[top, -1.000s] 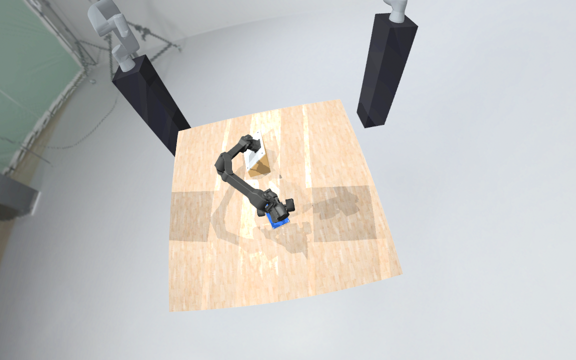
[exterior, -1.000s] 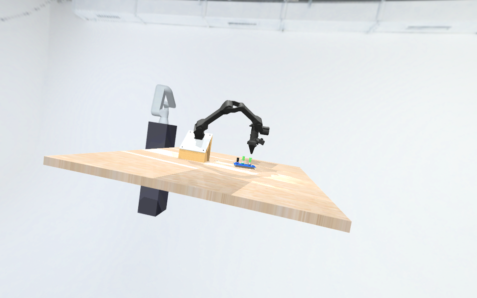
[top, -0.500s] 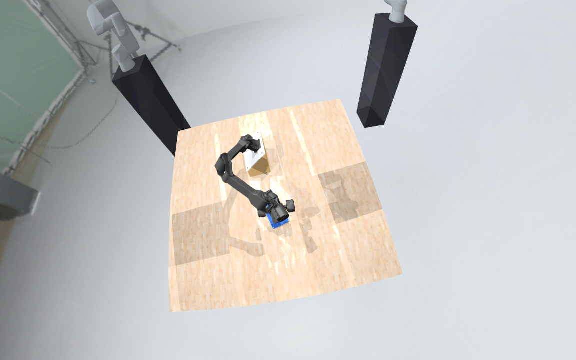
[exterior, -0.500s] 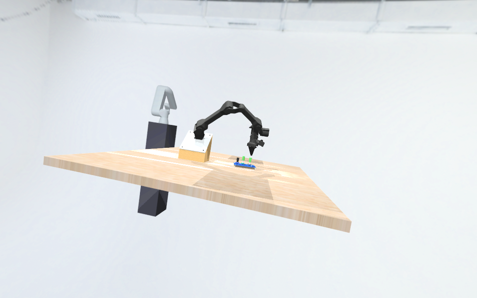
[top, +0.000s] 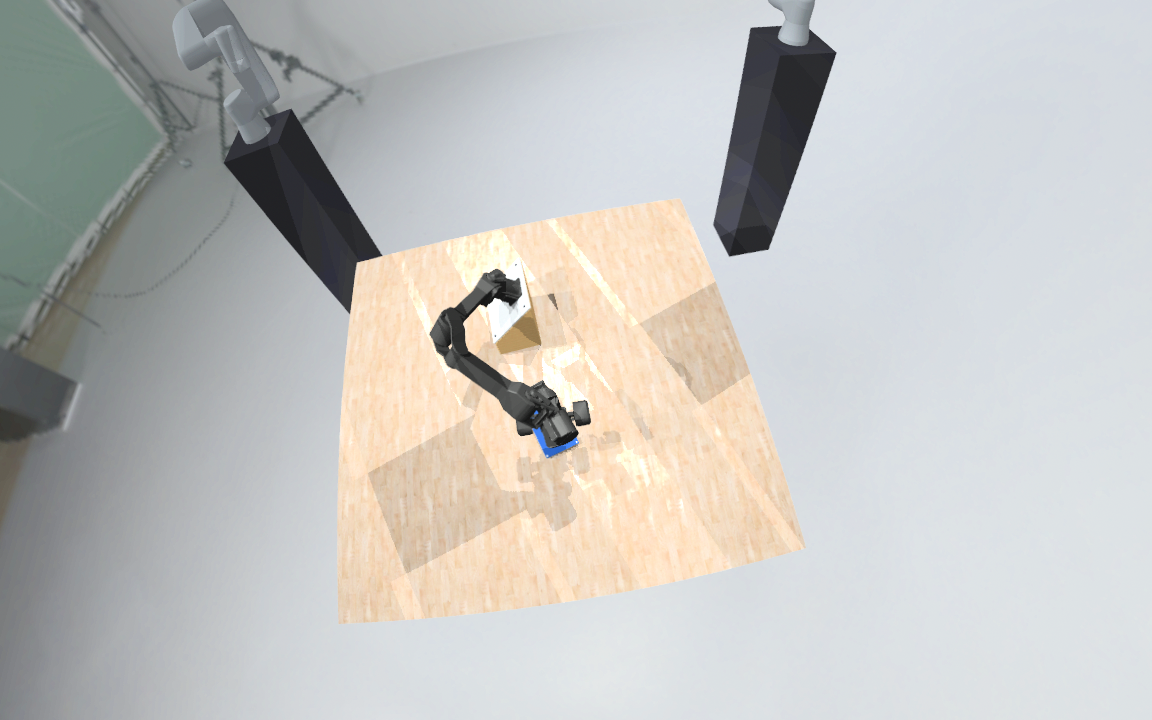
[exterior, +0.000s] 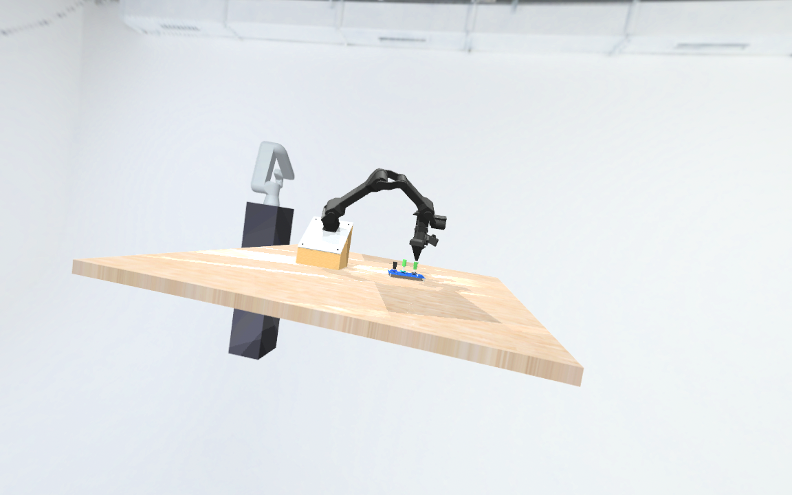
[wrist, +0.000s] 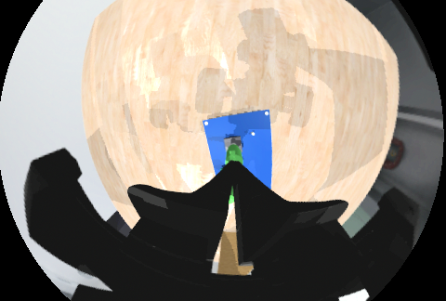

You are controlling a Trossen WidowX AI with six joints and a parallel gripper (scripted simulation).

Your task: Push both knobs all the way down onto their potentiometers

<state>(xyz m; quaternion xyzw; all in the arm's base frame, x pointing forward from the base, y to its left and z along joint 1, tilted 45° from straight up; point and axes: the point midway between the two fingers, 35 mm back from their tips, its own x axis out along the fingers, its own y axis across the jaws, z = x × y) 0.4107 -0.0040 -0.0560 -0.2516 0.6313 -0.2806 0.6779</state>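
Note:
The blue circuit board [exterior: 407,275] [wrist: 255,145] [top: 549,449] stands on the wooden table [exterior: 300,295]. In the exterior view two green knobs [exterior: 404,264] [exterior: 415,265] stand raised on it, with a black knob [exterior: 394,265] at its left end. My gripper [exterior: 415,256] [wrist: 233,165] is shut with nothing between the fingers. It points straight down, its tips just above the right green knob [wrist: 233,154]; I cannot tell whether they touch it. In the top view my wrist hides the knobs and most of the board.
My arm's base sits on a wooden block with a white plate [exterior: 325,246] [top: 516,333] behind the board. Two dark pillars [top: 302,210] [top: 772,143] stand off the table's far edge, each carrying a grey arm.

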